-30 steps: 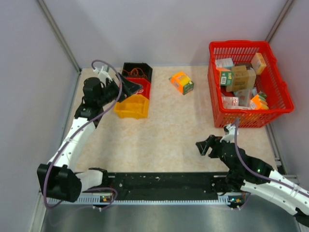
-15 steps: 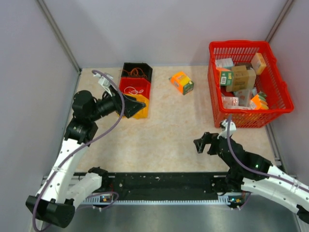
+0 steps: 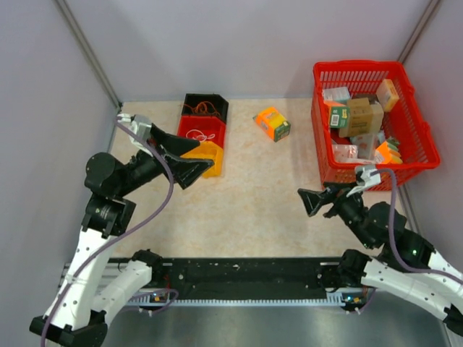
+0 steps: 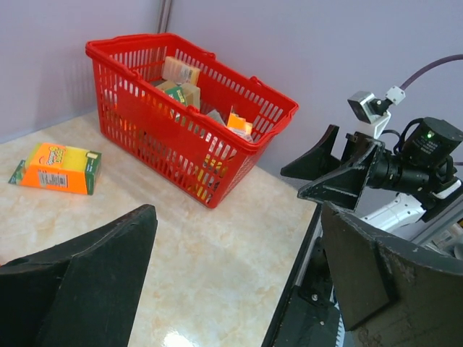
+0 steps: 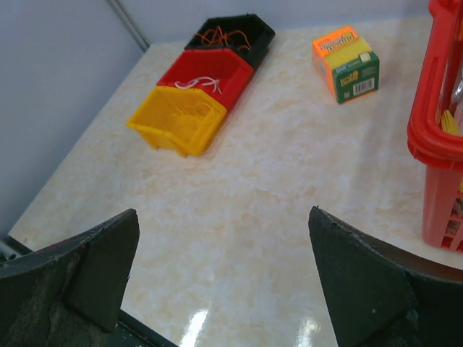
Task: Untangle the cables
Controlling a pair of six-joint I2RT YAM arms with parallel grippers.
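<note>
Glossy marbled tabletop (image 5: 282, 188), plastic lattice basket (image 4: 166, 137), matt rough-surfaced right claw (image 5: 223, 213)

- Yellow bin (image 3: 210, 153): near part covered by left end effector (image 3: 197, 162) in the overhead view.
- Red basket (image 5: 432, 137): cut off by the right edge in the right wrist view.
- Cables (image 5: 230, 35): strands too fine to tell crossings or knots.
- Orange box (image 5: 346, 63): label print illegible.

Table (image 3: 253, 195): three bins in one touching row at far left, running front to back: near bin (image 5: 181, 137), middle bin (image 5: 237, 87), far bin (image 5: 262, 37). Cables (image 5: 224, 34) inside the bins. Carton (image 5: 346, 63) right of the far bin, between the bins and the basket (image 3: 362, 177), apart from both. Basket at far right, packets (image 3: 359, 116) inside. Left gripper (image 3: 199, 163) at the near bin's front; right gripper (image 3: 309, 202) before the basket's near-left corner.
</note>
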